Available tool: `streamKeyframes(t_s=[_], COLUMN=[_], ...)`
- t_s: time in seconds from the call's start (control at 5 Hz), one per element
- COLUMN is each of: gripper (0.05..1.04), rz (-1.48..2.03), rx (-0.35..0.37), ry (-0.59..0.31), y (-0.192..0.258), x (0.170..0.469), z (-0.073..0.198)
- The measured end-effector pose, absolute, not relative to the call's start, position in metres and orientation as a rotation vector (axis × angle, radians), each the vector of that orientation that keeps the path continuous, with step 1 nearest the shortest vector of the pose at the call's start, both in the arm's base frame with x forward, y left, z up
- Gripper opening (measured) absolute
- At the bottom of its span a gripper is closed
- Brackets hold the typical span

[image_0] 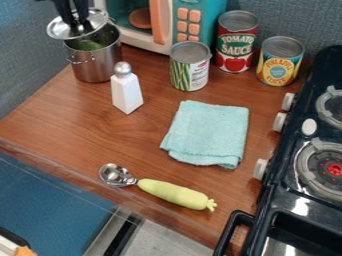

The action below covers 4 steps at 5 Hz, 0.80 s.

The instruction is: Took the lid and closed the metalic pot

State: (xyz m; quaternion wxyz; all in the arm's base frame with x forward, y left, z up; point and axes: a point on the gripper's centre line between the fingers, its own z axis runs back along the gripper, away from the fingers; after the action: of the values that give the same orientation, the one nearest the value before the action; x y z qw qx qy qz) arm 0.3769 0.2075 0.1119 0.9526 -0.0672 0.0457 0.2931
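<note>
Basically, misaligned lid is the main risk. Pincer is at 11 o'clock on the worktop, fingers looking pinched together on the lid's top. Lid is in its hold, over the pot but off toward 10 o'clock, so the mouth shows at 4 o'clock, green item inside. Pot is upright, not covered.

Likely step: centering, then lowering. Needs a small shift toward 4 o'clock first, I'd judge. Straight down from here, the lid probably catches the rim and tips off at 10 o'clock, cause being the offset. Small hold near the middle could also let the lid swivel, so one edge dips in and jams. Pressing on a caught edge may skid or tip the pot. If it goes toward 4 o'clock, the shaker is near, tall and narrow, easy to topple. Oven at 1 o'clock: overshooting that way could knock it. Green item seems low enough not to block.
</note>
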Motion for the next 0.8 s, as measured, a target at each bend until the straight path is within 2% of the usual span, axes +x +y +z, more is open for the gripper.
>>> streamKeyframes(t_s=[0.4,0.8], gripper=[0.28,0.28], rz=[0.576,0.585], rx=[-0.109,-0.09], ry=[0.141,0.128], y=[0.194,0.198], x=[0.384,0.395], z=[0.09,0.087])
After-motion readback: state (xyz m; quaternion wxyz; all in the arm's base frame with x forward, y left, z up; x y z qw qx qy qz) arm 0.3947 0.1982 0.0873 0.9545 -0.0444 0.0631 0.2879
